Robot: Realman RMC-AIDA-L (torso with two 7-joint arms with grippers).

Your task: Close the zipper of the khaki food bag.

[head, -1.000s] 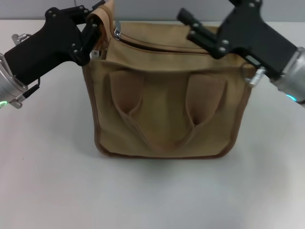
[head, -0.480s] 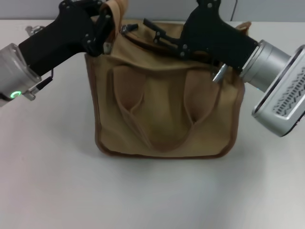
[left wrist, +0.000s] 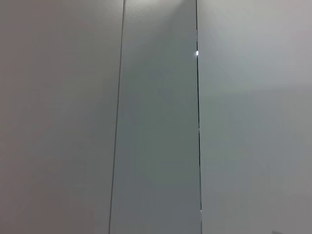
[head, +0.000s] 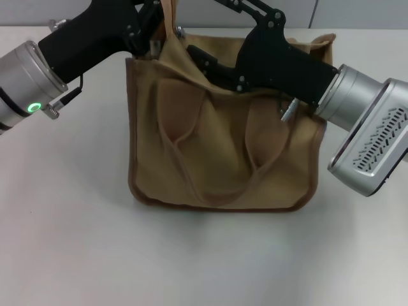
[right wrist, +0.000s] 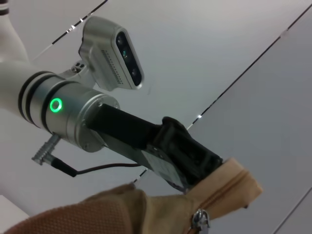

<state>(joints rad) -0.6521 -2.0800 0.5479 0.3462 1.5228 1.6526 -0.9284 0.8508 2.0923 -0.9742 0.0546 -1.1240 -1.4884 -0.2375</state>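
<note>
The khaki food bag (head: 220, 153) stands upright on the white table, its one looped handle hanging down the front. My left gripper (head: 153, 29) is at the bag's top left corner, shut on the fabric tab at that end of the zipper; the right wrist view shows it (right wrist: 195, 165) clamped on the tab. The zipper's silver slider (right wrist: 199, 219) hangs just below that tab, held by nothing. My right gripper (head: 204, 29) reaches leftward across the bag's top, jaws spread, one finger low on the top edge. Most of the zipper line is hidden behind the right arm.
The white table (head: 64, 242) stretches all around the bag. The right arm's silver wrist (head: 366, 140) hangs beside the bag's right side. The left wrist view shows only grey wall panels (left wrist: 156, 122).
My right gripper has swung leftward across the bag's top toward the left corner. My left gripper has shifted right and up, pulling the bag's left corner higher.
</note>
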